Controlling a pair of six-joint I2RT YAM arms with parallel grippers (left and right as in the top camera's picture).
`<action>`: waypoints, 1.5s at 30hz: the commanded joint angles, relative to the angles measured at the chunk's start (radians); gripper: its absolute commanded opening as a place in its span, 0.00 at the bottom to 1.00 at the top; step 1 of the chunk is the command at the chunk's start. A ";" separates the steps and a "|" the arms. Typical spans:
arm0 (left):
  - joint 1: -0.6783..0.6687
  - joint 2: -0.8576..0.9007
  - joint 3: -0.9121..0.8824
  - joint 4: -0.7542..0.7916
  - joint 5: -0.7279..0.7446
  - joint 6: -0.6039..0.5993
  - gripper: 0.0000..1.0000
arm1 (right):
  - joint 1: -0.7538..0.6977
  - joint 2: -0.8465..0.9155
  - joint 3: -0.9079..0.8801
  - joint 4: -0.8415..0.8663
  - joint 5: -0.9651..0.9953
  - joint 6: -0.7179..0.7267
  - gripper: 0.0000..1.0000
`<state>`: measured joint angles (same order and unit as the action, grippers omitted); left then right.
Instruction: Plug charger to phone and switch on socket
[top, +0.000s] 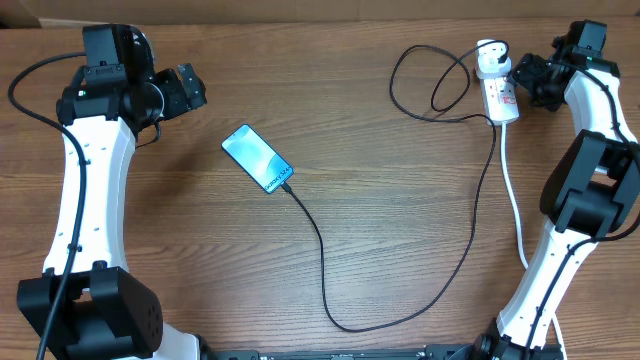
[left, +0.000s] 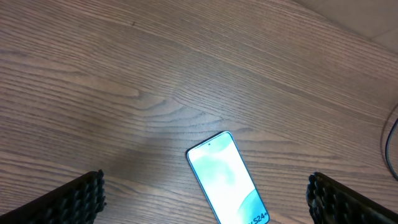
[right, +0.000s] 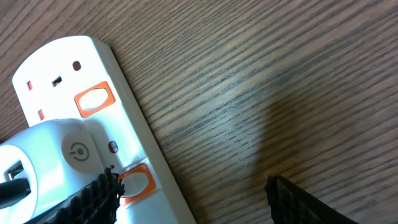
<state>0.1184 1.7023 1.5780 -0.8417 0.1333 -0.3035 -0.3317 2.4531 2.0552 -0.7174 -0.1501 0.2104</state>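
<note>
The phone (top: 257, 158) lies on the wooden table with its screen lit blue-teal, and it also shows in the left wrist view (left: 227, 177). The black charger cable (top: 325, 270) meets the phone's lower end, loops along the table and rises to the round white adapter (top: 489, 58), which sits in the white socket strip (top: 503, 102). My left gripper (top: 192, 90) is open and empty, up and left of the phone; its fingers (left: 205, 186) are well above the table, not over the phone. My right gripper (top: 527, 78) is open beside the strip; in the right wrist view (right: 193, 193) its left finger is at an orange switch (right: 135, 183) next to the adapter (right: 62, 155).
The strip's thick white cord (top: 515, 200) runs down the right side toward the right arm's base. A second orange switch (right: 94, 99) sits further along the strip (right: 134, 134). The cable makes a loop (top: 430, 85) left of the strip.
</note>
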 joint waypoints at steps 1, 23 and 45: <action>0.005 0.005 0.003 0.000 -0.010 0.012 1.00 | 0.006 -0.003 0.033 0.009 -0.011 0.006 0.76; 0.005 0.005 0.003 0.000 -0.010 0.012 1.00 | 0.006 0.009 0.026 -0.002 0.004 0.002 0.76; 0.005 0.005 0.003 0.000 -0.010 0.012 0.99 | 0.007 0.061 0.026 -0.020 -0.001 0.002 0.75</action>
<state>0.1184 1.7020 1.5780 -0.8417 0.1333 -0.3035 -0.3313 2.4672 2.0617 -0.7410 -0.1547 0.2104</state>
